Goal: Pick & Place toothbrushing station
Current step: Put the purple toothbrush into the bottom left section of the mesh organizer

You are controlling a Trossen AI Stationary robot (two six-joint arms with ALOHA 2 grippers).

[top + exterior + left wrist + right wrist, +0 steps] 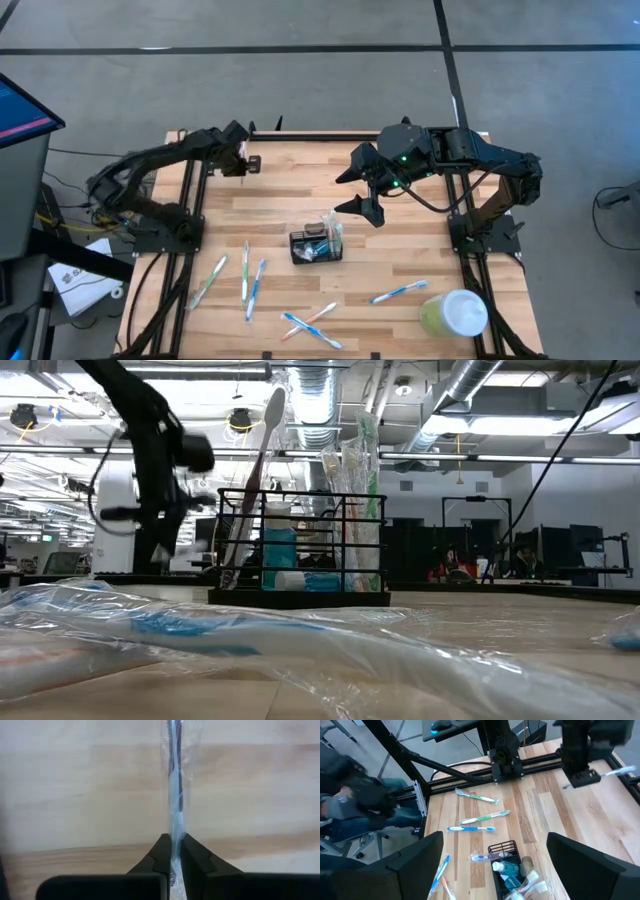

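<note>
The wooden table [400, 250] is the biggest thing under me, and near its middle stands the toothbrushing station [316, 245], a small black wire holder already stuffed with wrapped brushes and tubes that stick up past its top. I judge it light but top-heavy: the frame is stiff and will not give, yet the thin bars offer little to press on, and the tall contents could tip or spill if it tilts. I would take it low, across the narrow sides of the frame, squarely and upright, not by anything poking out of it. My right gripper [362, 192] hangs above the table just beyond the station, fingers spread wide and holding nothing. My left gripper [246, 163] is well apart from the station, near the far left edge, and its fingers are clenched on a wrapped toothbrush [173, 795]. That wrapper is slick film, so I expect the thin handle could slide or twist in the pinch. More wrapped toothbrushes [246, 275] lie loose on the near part of the table, and a pale green cup [455, 314] sits at the near right corner.
</note>
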